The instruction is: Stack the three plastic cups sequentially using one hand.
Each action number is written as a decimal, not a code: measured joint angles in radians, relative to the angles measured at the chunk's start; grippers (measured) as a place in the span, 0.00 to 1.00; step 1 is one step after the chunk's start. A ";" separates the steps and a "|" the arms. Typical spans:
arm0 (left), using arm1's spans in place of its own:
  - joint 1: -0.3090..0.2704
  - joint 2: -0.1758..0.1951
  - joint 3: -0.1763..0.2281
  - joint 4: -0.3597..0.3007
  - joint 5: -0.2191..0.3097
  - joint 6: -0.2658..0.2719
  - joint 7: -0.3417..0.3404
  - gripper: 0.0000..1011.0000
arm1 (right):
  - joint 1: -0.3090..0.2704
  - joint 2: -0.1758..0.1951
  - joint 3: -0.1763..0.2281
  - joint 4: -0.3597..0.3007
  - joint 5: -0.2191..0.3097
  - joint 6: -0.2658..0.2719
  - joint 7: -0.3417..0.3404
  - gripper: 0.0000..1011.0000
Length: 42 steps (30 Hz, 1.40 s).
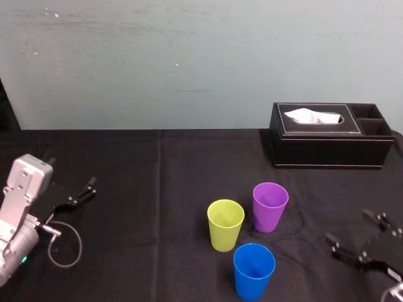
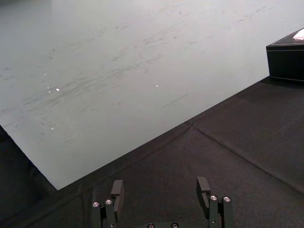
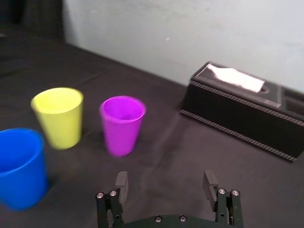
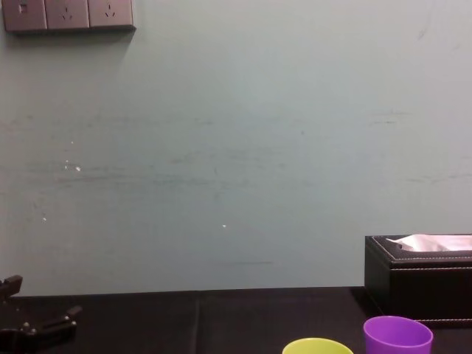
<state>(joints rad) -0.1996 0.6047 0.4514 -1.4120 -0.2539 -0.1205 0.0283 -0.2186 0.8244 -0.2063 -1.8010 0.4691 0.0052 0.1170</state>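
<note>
Right end effector (image 3: pixel 165 177), jaws apart, seemingly hovering

The left gripper (image 1: pixel 80 192) sits low at the far left on its light grey arm (image 1: pixel 22 201), fingers spread apart. The right gripper (image 1: pixel 350 229) sits at the lower right, fingers likewise parted

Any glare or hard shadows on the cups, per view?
Head view: yellow-green cup, purple cup and blue cup evenly lit, no glare, no hard shadows on the black cloth. Right wrist view: same. Left wrist and chest views: small bright specks on the wall.
</note>
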 joint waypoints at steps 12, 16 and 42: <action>0.000 0.000 0.000 0.000 0.000 0.000 0.000 0.99 | -0.086 0.083 0.015 -0.044 0.045 -0.047 0.227 0.99; 0.000 0.000 0.000 0.000 0.000 0.000 0.000 0.99 | -0.071 0.084 -0.002 -0.031 0.034 -0.063 0.273 0.99; 0.000 0.000 0.000 0.000 0.000 0.000 0.000 0.99 | 0.051 -0.069 -0.103 0.057 -0.062 -0.048 0.411 0.99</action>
<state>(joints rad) -0.1996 0.6047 0.4514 -1.4119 -0.2539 -0.1205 0.0283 -0.1678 0.7555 -0.3089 -1.7444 0.4070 -0.0425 0.5280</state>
